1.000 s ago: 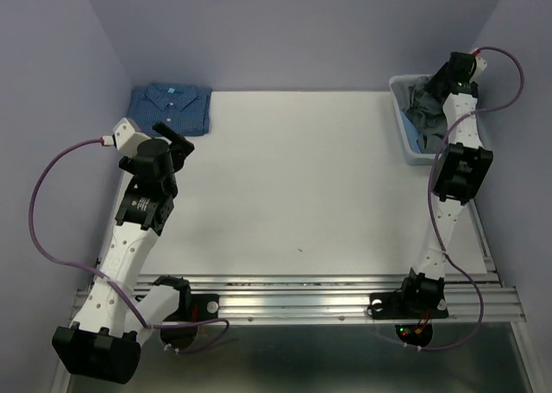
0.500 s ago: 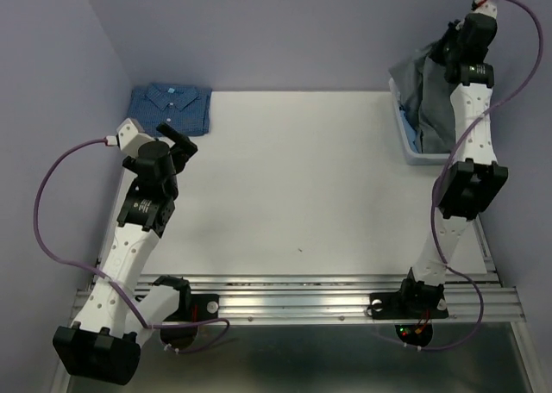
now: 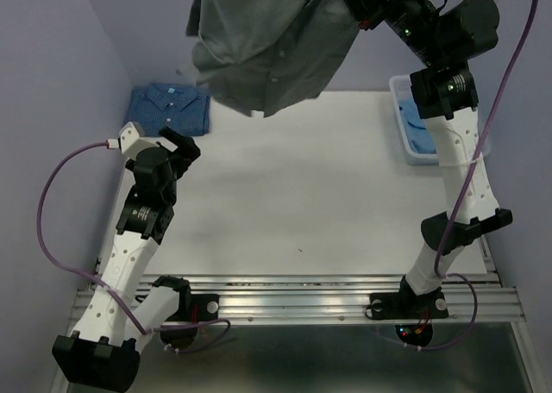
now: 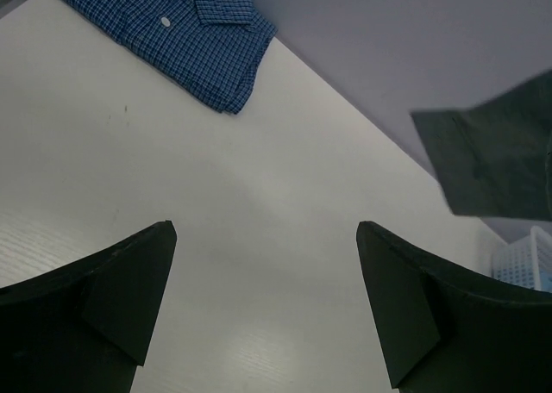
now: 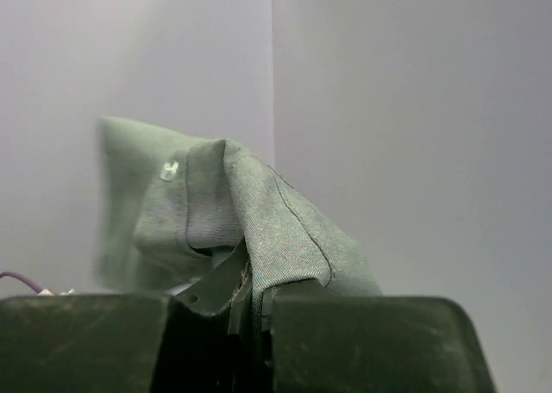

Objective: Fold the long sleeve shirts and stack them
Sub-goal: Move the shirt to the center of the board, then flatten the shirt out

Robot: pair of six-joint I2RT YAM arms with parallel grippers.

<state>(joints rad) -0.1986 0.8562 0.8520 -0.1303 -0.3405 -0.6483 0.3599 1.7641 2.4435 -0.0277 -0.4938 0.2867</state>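
The plain grey long sleeve shirt [image 3: 267,40] hangs bunched high above the back of the table, and my right gripper [image 3: 362,9] is shut on its cloth. In the right wrist view the grey shirt [image 5: 259,212] drapes over the closed right gripper [image 5: 259,298]. The dark blue dotted shirt [image 3: 172,107] lies folded at the back left corner, also visible as the blue shirt [image 4: 172,22]. A pale blue shirt [image 3: 420,126] sits in the basket. My left gripper [image 3: 178,143] stands open and empty over the left side; the left gripper [image 4: 266,229] faces bare table.
The white lattice basket [image 3: 402,100] stands at the back right edge, and a corner of the basket [image 4: 522,259] shows in the left wrist view. Purple walls close in the back and sides. A metal rail [image 3: 293,294] runs along the near edge.
The right gripper shut on the grey shirt in the basket, then lifted it up and swung it left over the table. The left arm barely moved.
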